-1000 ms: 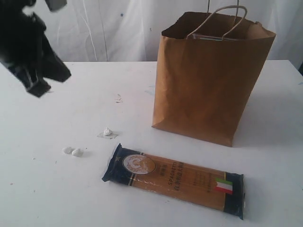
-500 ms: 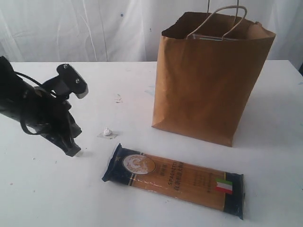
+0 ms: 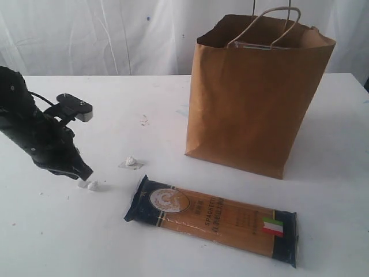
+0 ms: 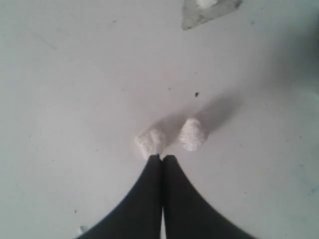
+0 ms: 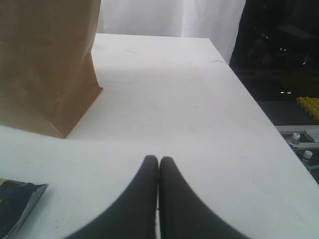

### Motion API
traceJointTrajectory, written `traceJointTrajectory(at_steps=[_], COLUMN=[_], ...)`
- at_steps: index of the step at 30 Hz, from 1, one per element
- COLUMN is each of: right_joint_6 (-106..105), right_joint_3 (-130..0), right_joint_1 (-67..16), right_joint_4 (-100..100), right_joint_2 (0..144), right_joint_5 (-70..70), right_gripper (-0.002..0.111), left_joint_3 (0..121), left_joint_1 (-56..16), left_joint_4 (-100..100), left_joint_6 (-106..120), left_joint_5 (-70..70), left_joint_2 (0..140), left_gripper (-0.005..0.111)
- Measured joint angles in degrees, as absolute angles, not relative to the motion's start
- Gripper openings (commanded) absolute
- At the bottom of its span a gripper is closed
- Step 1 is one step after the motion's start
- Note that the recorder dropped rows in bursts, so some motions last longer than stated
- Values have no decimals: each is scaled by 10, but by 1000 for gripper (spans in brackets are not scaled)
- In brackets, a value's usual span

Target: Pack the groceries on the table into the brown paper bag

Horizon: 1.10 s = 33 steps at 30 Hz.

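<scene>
The long blue-ended spaghetti pack (image 3: 213,219) lies flat on the white table (image 3: 144,98), in front of the tall brown paper bag (image 3: 256,92). The bag stands upright and open, its cord handles up; a clear edge shows inside its mouth. One corner of the pack (image 5: 15,199) and the bag (image 5: 47,59) also show in the right wrist view. My left gripper (image 3: 85,173) is shut and empty, tip down above the table beside two small white lumps (image 3: 88,184), also seen as lumps (image 4: 172,138). My right gripper (image 5: 158,160) is shut and empty above bare table. The other groceries are out of view.
A scrap of clear tape with a white blob (image 3: 131,162) lies left of the bag. The table's right edge (image 5: 259,107) drops off to a dark area with shelves. A white curtain (image 3: 104,34) hangs behind the table.
The left arm has come down from high at the upper left to a little above the table, ending with its shut tip next to the two white lumps. The spaghetti pack and bag have not moved.
</scene>
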State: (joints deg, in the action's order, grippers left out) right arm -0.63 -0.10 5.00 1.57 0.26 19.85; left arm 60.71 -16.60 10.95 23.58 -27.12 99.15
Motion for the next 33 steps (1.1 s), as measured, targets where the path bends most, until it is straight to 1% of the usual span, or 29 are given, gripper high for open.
traceJointTrajectory(at_steps=[3, 5, 8, 9, 11, 20, 33], right_joint_6=[-6, -6, -6, -6, -6, -6, 9], right_joint_3=[-1, -1, -1, -1, -1, -1, -1], right_joint_1=[50, 50, 50, 50, 50, 50, 50], right_joint_4=[16, 16, 16, 16, 16, 16, 16], right_joint_2=[3, 3, 3, 3, 3, 3, 3], right_joint_5=[198, 198, 198, 198, 198, 198, 198], right_gripper=[0, 0, 0, 0, 0, 0, 0], left_joint_3=[637, 642, 645, 645, 645, 645, 645], left_joint_1=[-145, -141, -141, -141, -141, -141, -141], left_joint_4=[110, 111, 113, 113, 126, 154, 154], left_joint_6=[221, 216, 213, 212, 212, 212, 214], left_joint_5=[-314, -321, -326, -322, -305, -279, -278], left_joint_2=[1005, 1009, 1029, 1038, 1053, 1055, 1055], left_gripper=[0, 7, 32, 39, 47, 48, 48])
